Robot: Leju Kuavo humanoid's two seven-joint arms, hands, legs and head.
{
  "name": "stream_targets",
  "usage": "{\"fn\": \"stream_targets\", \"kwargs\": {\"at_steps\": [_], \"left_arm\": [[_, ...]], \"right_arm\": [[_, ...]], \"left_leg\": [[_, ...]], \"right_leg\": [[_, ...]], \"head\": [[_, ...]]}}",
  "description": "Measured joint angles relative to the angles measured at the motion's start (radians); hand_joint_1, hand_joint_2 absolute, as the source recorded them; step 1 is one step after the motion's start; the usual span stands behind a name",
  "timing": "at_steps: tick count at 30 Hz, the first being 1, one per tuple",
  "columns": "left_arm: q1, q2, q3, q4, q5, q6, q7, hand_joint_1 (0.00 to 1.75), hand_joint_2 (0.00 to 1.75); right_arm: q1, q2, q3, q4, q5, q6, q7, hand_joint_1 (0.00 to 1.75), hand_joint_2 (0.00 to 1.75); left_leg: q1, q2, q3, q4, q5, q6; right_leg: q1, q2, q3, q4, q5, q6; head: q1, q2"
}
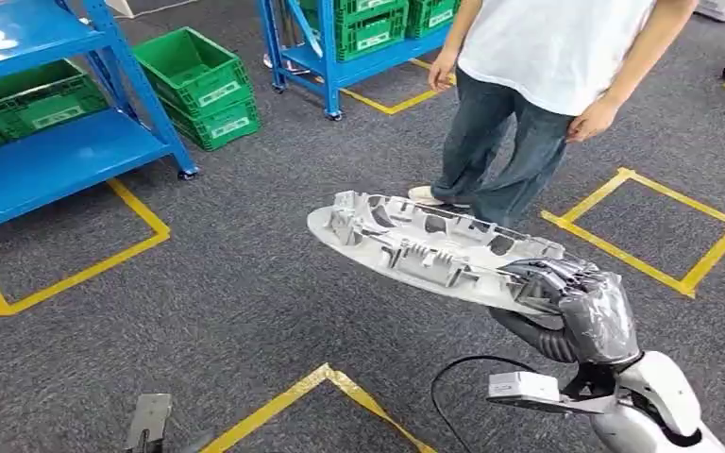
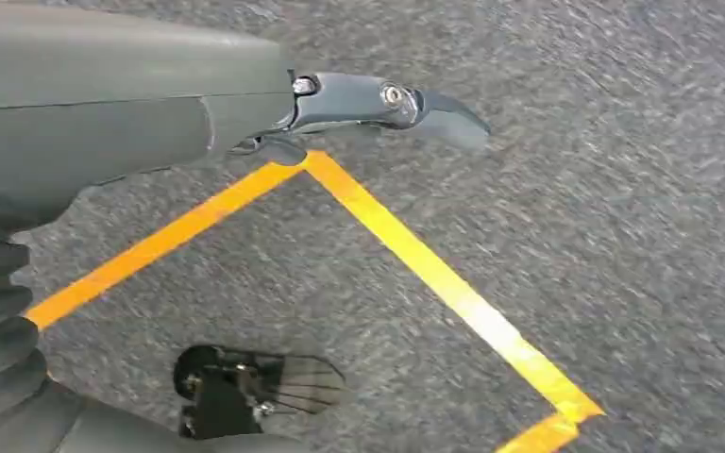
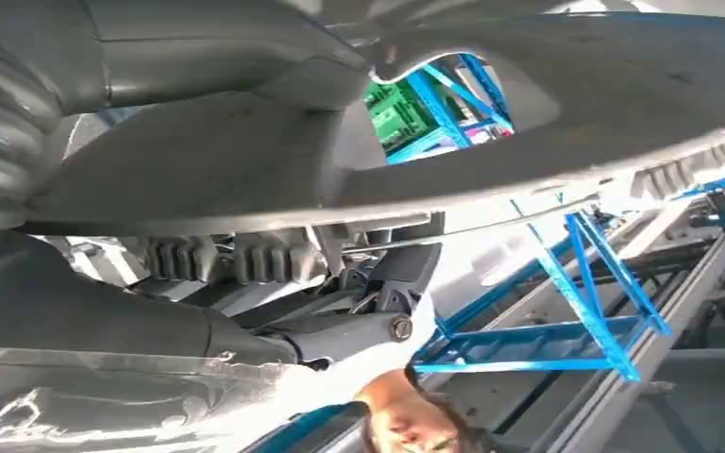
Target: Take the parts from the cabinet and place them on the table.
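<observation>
A long, pale grey ribbed part (image 1: 425, 247) is held out flat above the carpet, and my right hand (image 1: 581, 300) grips its near end. The right wrist view shows the same part (image 3: 491, 113) from its underside, with my right hand (image 3: 274, 283) closed around it. My left hand (image 2: 245, 118) hangs over the carpet and holds nothing; one dark finger (image 2: 406, 102) sticks out straight. The blue cabinet (image 1: 47, 151) stands at the far left with green crates (image 1: 33, 99) on its shelf.
A person (image 1: 529, 85) stands just beyond the part. Green crates (image 1: 198, 85) sit on the floor beside the cabinet, and a second blue rack (image 1: 340, 47) with crates stands behind. Yellow tape (image 1: 66, 274) marks squares on the grey carpet.
</observation>
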Motion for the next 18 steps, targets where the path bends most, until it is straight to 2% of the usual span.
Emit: {"fn": "stream_targets", "kwargs": {"at_steps": [1,2,3,4,5,6,7,8,9,12,13,14,15,17,18], "left_arm": [[0.0,0.0,0.0,0.0,-0.002,0.0,0.0,0.0,1.75],[0.0,-0.001,0.0,0.0,-0.003,0.0,-0.001,0.0,1.75],[0.001,-0.001,0.0,0.0,-0.003,0.0,-0.001,0.0,1.75],[0.002,-0.001,0.0,0.0,-0.003,0.0,-0.001,0.0,1.75],[0.002,-0.001,0.0,0.0,-0.003,0.0,-0.001,0.0,1.75],[0.001,-0.002,0.0,0.0,-0.003,0.0,-0.001,0.0,1.75],[0.001,-0.002,0.0,0.0,-0.003,-0.001,-0.001,0.0,1.75],[0.001,-0.001,0.0,0.0,-0.003,-0.001,-0.002,0.0,1.75],[-0.001,-0.001,0.0,0.0,-0.003,-0.002,-0.003,0.0,1.75],[-0.001,0.0,0.0,0.0,-0.002,-0.002,-0.003,0.0,1.75],[-0.003,0.0,0.0,0.0,-0.002,-0.002,-0.004,0.0,1.75],[-0.005,0.0,0.0,0.0,-0.002,-0.002,-0.005,0.0,1.75],[-0.006,0.0,0.0,0.0,-0.002,-0.003,-0.005,0.0,1.75],[-0.005,-0.001,0.0,0.0,-0.002,-0.004,-0.005,0.0,1.75],[-0.003,-0.002,0.0,0.0,-0.002,-0.004,-0.005,0.0,1.75]], "right_arm": [[0.001,0.0,0.0,0.0,0.0,0.0,0.0,1.75,1.75],[0.002,0.0,0.0,0.0,0.0,-0.001,-0.001,1.75,1.75],[0.002,0.0,0.0,0.001,0.0,-0.001,-0.001,1.75,1.75],[0.002,0.0,0.0,0.001,0.0,-0.001,-0.001,1.75,1.75],[0.003,0.0,0.0,0.001,0.0,-0.001,0.0,1.75,1.75],[0.003,0.0,0.0,0.001,0.0,-0.001,0.0,1.75,1.75],[0.003,0.0,0.0,0.001,0.0,-0.001,-0.001,1.75,1.75],[0.002,0.0,0.0,0.002,0.0,-0.001,-0.002,1.75,1.75],[-0.001,0.0,0.0,0.001,0.0,-0.002,-0.002,1.75,1.75],[0.0,0.0,-0.001,0.002,0.002,-0.003,-0.001,1.75,1.75],[0.002,0.0,-0.003,0.002,0.001,-0.003,0.001,1.75,1.75],[0.002,0.0,-0.003,0.001,0.001,-0.003,0.0,1.75,1.75],[0.002,-0.001,-0.006,0.001,0.001,-0.003,0.0,1.75,1.75],[0.003,-0.001,-0.006,0.001,0.001,-0.003,0.0,1.75,1.75],[0.003,-0.001,-0.006,0.001,0.001,-0.003,0.0,1.75,1.75]], "left_leg": [[0.0,0.001,0.004,0.0,-0.006,0.001],[-0.001,0.002,0.009,0.0,-0.011,0.001],[0.0,0.003,0.015,0.0,-0.016,0.001],[0.0,0.003,0.023,0.0,-0.021,0.001],[0.0,0.003,0.033,0.0,-0.028,-0.001],[0.002,0.003,0.048,0.0,-0.037,-0.005],[0.003,0.002,0.061,0.0,-0.047,-0.011],[-0.005,0.002,0.063,0.001,-0.053,-0.018],[-0.007,0.001,0.061,0.009,-0.054,-0.022],[-0.007,0.01,0.065,0.002,-0.055,-0.03],[-0.006,0.01,0.064,0.009,-0.069,-0.038],[-0.007,0.009,0.05,0.041,-0.091,-0.04],[-0.007,0.009,0.019,0.106,-0.125,-0.041],[-0.006,0.009,-0.068,0.274,-0.193,-0.043],[-0.006,0.009,-0.098,0.325,-0.2,-0.043]], "right_leg": [[0.0,-0.001,-0.062,0.098,-0.033,0.004],[0.0,-0.001,-0.117,0.174,-0.05,0.007],[0.0,-0.002,-0.151,0.205,-0.041,0.008],[-0.001,-0.003,-0.158,0.186,-0.006,0.008],[-0.001,-0.003,-0.143,0.127,0.046,0.006],[-0.001,-0.006,-0.106,0.028,0.114,0.003],[-0.001,-0.016,-0.067,-0.068,0.169,0.002],[0.004,-0.027,-0.049,-0.087,0.158,0.004],[0.004,-0.021,-0.039,-0.109,0.155,-0.009],[0.006,-0.011,-0.047,-0.101,0.153,-0.028],[0.001,-0.01,-0.042,-0.107,0.154,-0.038],[0.001,-0.008,-0.039,-0.108,0.153,-0.045],[0.001,-0.008,-0.039,-0.109,0.152,-0.05],[0.002,-0.005,-0.039,-0.109,0.15,-0.054],[0.002,-0.002,-0.039,-0.109,0.149,-0.054]], "head": [[-0.001,0.0],[0.0,0.0],[-0.001,0.0],[0.0,0.0],[0.0,0.0],[0.0,0.0],[0.0,0.0],[0.0,0.0],[0.003,0.0],[-0.003,0.0],[-0.003,0.0],[-0.007,0.0],[-0.007,0.0],[-0.007,0.0],[-0.007,0.0]]}}
